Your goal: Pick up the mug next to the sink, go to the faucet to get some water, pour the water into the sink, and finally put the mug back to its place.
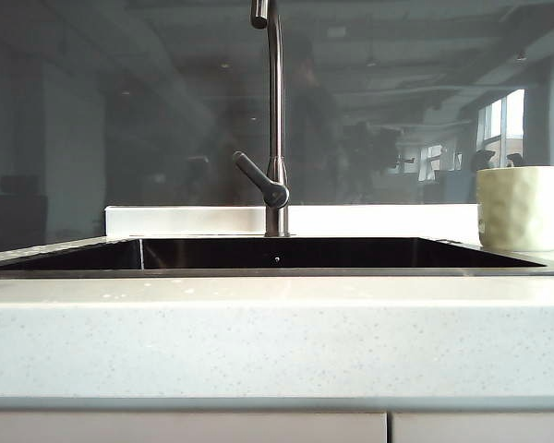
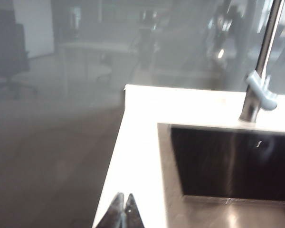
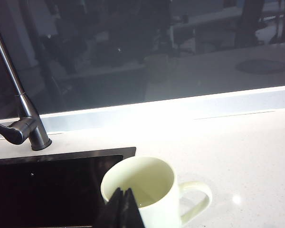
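Note:
The cream mug (image 1: 526, 208) stands upright on the counter just right of the sink (image 1: 277, 271), its handle pointing away from the basin. In the right wrist view my right gripper (image 3: 123, 191) is shut and empty. Its tips lie in front of the mug (image 3: 157, 209) at the near rim, and I cannot tell whether they touch it. My left gripper (image 2: 124, 195) is shut and empty over the pale counter beside the sink's left rim (image 2: 164, 161). The faucet (image 1: 275, 111) rises behind the basin's middle. No water shows. Neither gripper appears in the exterior view.
A dark glass wall runs close behind the counter's raised back ledge (image 1: 185, 220). The faucet's lever (image 1: 258, 179) angles out to the left, low on the stem. The counter's front edge (image 1: 277, 401) is near the camera. Bare countertop (image 3: 247, 152) extends right of the mug.

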